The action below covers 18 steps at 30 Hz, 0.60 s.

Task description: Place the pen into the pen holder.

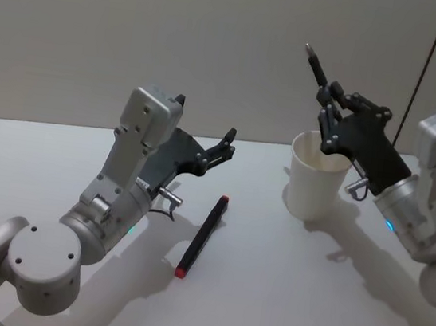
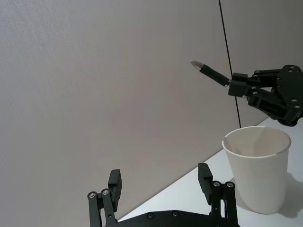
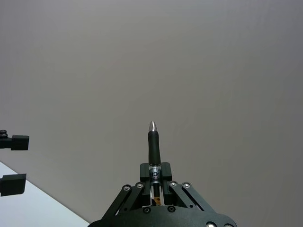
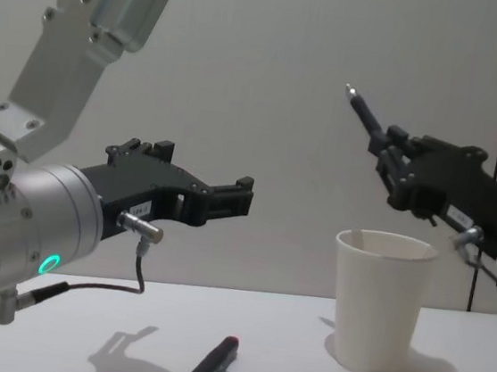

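right gripper (image 3: 155,171) pinches black pen (image 3: 153,144)

Left end effector (image 1: 204,119) agape, right end effector (image 1: 329,95) clamped, raised

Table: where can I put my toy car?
Bare table in front, between the lying pen and the right arm. It is crowded by the cup, near the right gripper and its held pen, and by the left gripper.
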{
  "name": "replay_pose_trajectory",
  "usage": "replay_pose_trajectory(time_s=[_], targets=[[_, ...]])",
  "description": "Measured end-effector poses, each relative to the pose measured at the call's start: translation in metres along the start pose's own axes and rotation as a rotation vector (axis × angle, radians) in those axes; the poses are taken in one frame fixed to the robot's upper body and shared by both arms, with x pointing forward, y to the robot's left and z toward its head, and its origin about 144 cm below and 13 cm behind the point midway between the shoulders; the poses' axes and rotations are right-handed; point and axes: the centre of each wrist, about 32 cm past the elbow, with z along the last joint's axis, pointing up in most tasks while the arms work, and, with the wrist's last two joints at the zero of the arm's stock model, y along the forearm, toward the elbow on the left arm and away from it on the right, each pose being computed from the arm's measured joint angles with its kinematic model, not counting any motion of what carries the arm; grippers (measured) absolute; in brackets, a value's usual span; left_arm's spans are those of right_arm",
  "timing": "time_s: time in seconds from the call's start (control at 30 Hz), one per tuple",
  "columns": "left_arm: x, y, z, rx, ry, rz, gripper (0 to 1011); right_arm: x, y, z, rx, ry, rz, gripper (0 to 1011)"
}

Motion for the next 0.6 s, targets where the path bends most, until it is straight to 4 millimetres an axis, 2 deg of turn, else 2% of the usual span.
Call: replay_pose_trajectory(time_s=[0.6], targets=[[0.0,0.0,0.0,0.0,0.0,0.0,1001,-0.003,0.017,-0.023,-0.015,-0.035,0.04,131]])
